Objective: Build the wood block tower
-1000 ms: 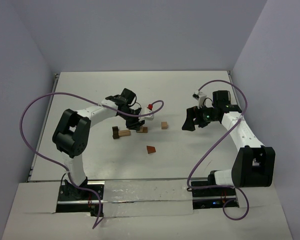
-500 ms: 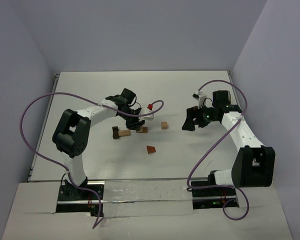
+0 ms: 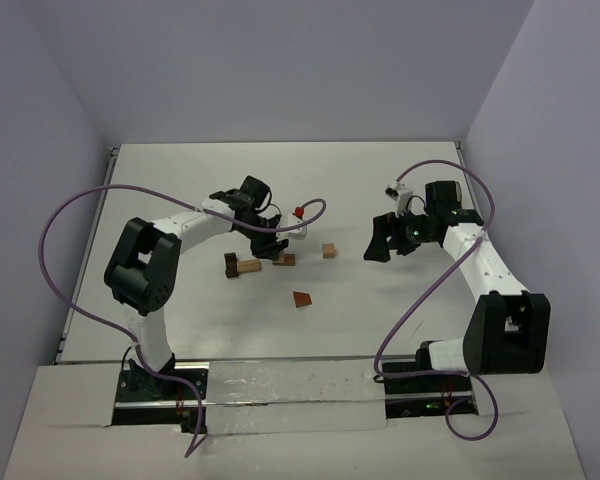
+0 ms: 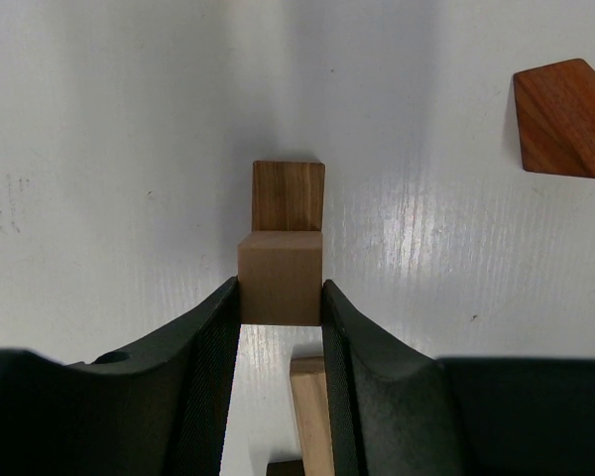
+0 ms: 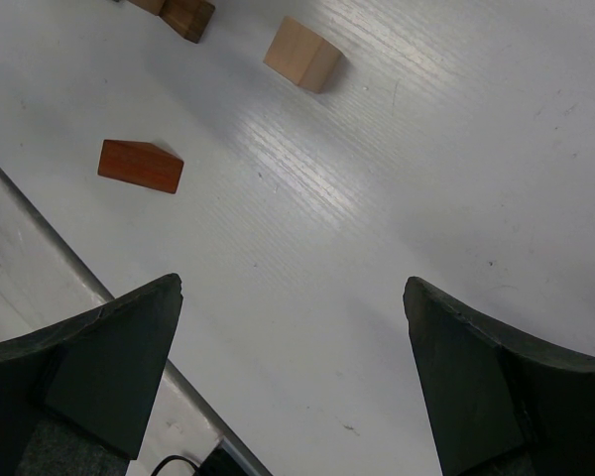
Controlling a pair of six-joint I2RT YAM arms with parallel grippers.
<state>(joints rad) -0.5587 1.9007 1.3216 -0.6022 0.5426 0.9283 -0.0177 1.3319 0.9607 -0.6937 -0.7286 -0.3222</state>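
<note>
My left gripper is shut on a light tan cube. It holds the cube right over a darker brown block on the table; I cannot tell if they touch. A long tan block lies below the jaws. The reddish-brown wedge lies apart at the upper right. In the top view the left gripper is over the brown block, and the wedge lies nearer the front. My right gripper is open and empty, right of a loose tan cube. That gripper shows only table between its fingers.
A dark brown block and a tan block lie together left of the left gripper. The right wrist view shows the loose tan cube, the wedge and a dark block. Purple cables loop beside both arms.
</note>
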